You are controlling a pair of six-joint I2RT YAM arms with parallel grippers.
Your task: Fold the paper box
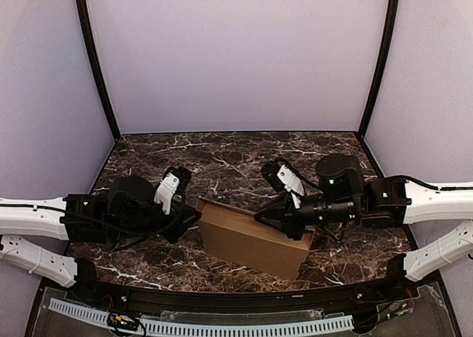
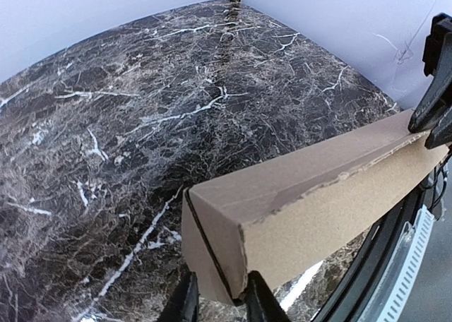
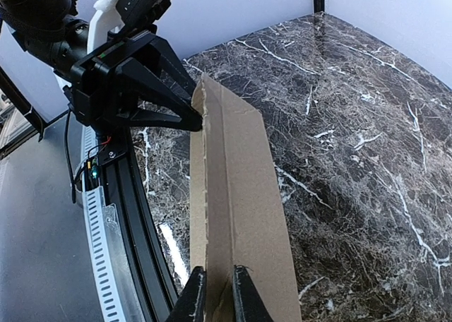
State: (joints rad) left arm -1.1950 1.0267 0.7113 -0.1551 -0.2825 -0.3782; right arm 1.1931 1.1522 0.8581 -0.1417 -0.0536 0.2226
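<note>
2 claws at paper box (image 1: 251, 241): right gripper (image 3: 219, 294) pinches its edge, nrly shut; left gripper (image 2: 220, 301) straddles end corner w/ narrow gap, can't tell if gripping.

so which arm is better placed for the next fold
right, probably: the right claw pinches the top edge of the paper box, while the left claw only straddles an end corner

Twin arms: white shells, black joints.
Left arm (image 1: 29, 217) and right arm (image 1: 443, 202) are white near the bases, with black motor housings further out. White moulded piece (image 1: 168, 189) on each wrist. Thin black cable (image 1: 440, 184) along right shell. Left gripper (image 1: 194, 217), right gripper (image 1: 260, 217): black, wedge-shaped jaws.
</note>
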